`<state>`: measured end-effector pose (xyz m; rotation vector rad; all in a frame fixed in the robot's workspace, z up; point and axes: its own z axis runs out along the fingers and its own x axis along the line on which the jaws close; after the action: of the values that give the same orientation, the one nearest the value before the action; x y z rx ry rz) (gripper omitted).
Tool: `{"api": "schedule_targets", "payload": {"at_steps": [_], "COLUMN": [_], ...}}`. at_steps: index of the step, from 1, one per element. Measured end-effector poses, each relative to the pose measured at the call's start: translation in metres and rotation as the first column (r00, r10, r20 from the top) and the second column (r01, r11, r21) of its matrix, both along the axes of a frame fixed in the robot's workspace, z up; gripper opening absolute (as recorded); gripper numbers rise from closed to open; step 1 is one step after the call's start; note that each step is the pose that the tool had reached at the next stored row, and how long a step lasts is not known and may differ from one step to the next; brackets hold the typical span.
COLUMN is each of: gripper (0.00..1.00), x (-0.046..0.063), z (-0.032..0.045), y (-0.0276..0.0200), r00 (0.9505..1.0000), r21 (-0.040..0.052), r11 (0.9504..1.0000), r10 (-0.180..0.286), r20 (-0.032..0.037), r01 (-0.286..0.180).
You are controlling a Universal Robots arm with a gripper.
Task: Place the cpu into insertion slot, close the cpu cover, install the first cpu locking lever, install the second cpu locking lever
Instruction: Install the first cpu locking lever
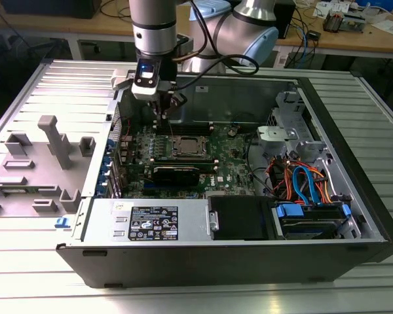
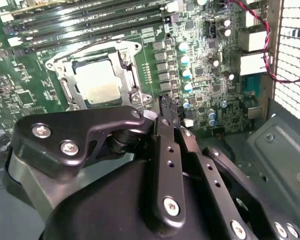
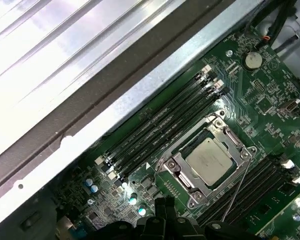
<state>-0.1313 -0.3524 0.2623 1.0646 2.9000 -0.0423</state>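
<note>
**One chip seated in its socket, cover laid over it**

One open computer case (image 1: 203, 261) was seen lying on a ribbed metal table (image 1: 26, 275), with a grey plastic tray (image 1: 39, 163) beside it at the exterior view's left. The arm (image 1: 154, 26) was reached down into the case from above. The green circuit board (image 1: 236, 160) was spread across the floor of the case. The gripper (image 1: 165, 111) was held just above the board, near the socket and apart from it. In the second wrist view its fingers (image 2: 160, 130) were seen pressed together at the tip (image 2: 166, 106), with nothing pinched between them. Its dark tip (image 3: 162, 204) was also seen in the first wrist view.

Long black memory slots (image 3: 160, 125) were set just beside the socket (image 2: 55, 67). The cover (image 2: 124, 70) was laid flat on the socket's silver frame. The chip (image 2: 96, 82) was seated in the socket, and its grey top (image 3: 210, 156) was shown through the cover's window. A thin wire lever (image 3: 237, 187) was seen along one side of the frame; whether it was latched could not be told.
</note>
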Motion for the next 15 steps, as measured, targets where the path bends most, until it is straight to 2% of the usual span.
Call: {"api": "schedule_targets", "payload": {"at_steps": [3,5,7,10,11,15], "gripper": [0.11,0.11,0.11,0.11,0.11,0.11], "x": [0.0,0.0,-0.0001,-0.0001,-0.0001,-0.0008], "z": [-0.0002,-0.0004,-0.0004,-0.0006,-0.0008,-0.0008], "y": [0.0,0.0,0.0,0.0001,0.0007,0.0046], "r00": [0.9979,0.9904,0.985,0.9727,0.9689,0.9662], "r21": [0.0004,0.0005,0.0006,0.0011,0.0022,0.0066], "r11": [0.9979,0.9904,0.985,0.9727,0.9689,0.9661], "r10": [0.065,0.138,0.172,0.232,0.247,0.258], "r20": [0.0,0.0001,0.0001,0.0002,0.0006,0.0017], "r01": [-0.065,-0.138,-0.172,-0.232,-0.247,-0.258]}}
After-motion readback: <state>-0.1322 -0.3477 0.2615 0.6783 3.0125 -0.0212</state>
